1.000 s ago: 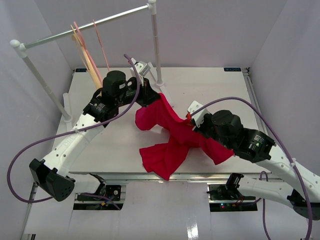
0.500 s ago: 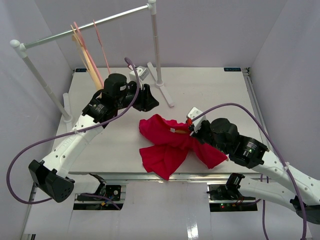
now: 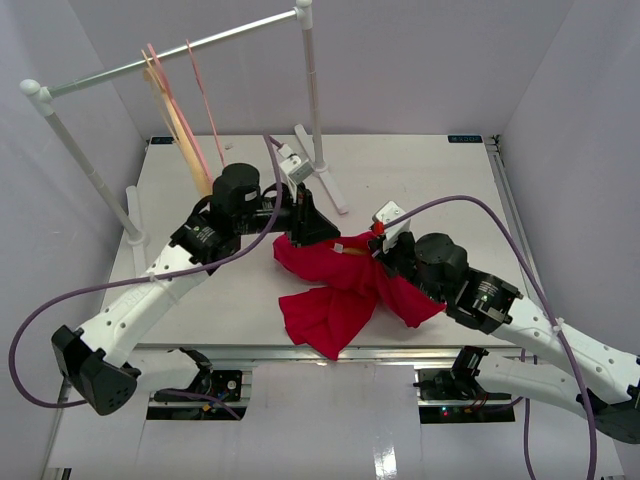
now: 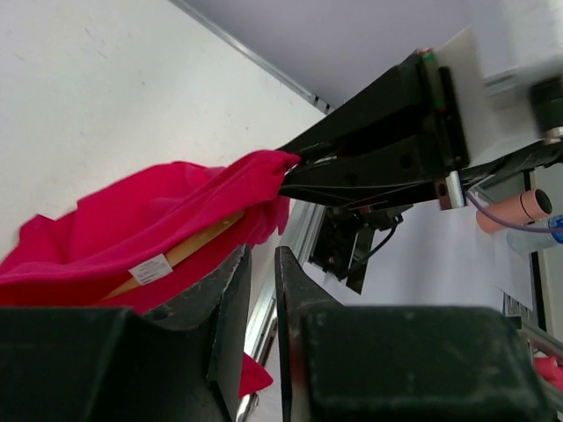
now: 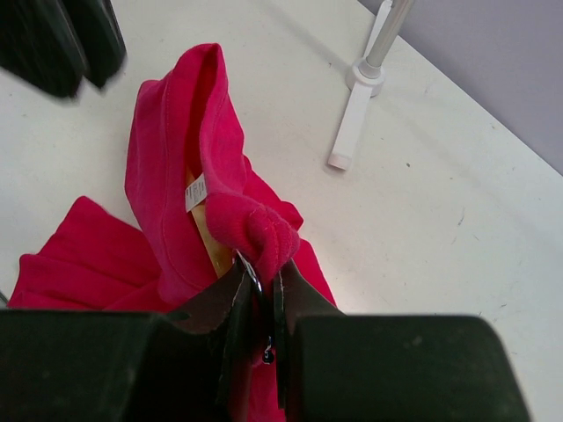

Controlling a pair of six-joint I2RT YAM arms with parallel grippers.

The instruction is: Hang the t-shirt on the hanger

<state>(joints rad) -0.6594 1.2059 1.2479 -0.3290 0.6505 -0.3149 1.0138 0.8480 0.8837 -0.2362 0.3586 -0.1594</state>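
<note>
The red t-shirt (image 3: 335, 290) lies crumpled near the table's front middle. The wooden hanger (image 5: 204, 230) is inside it; only a tan strip shows through the neck opening beside the white label (image 5: 194, 192). It also shows in the left wrist view (image 4: 198, 242). My right gripper (image 5: 261, 268) is shut on the bunched collar and on the hanger's silver hook (image 5: 250, 269), and shows at the shirt's right top in the top view (image 3: 380, 248). My left gripper (image 3: 322, 232) hovers at the shirt's upper left edge. Its jaws stand nearly together with nothing between them (image 4: 262, 251).
A clothes rack spans the back left, with pink hangers and a pale wooden hanger (image 3: 175, 110) on its bar. Its right pole (image 3: 313, 90) and white foot (image 3: 330, 190) stand just behind the shirt; the foot also shows in the right wrist view (image 5: 352, 123).
One second ago my left gripper held the shirt's upper part raised. It let go, the cloth dropped into a heap, and the gripper came back to the shirt's edge. The right gripper shifted slightly left.
</note>
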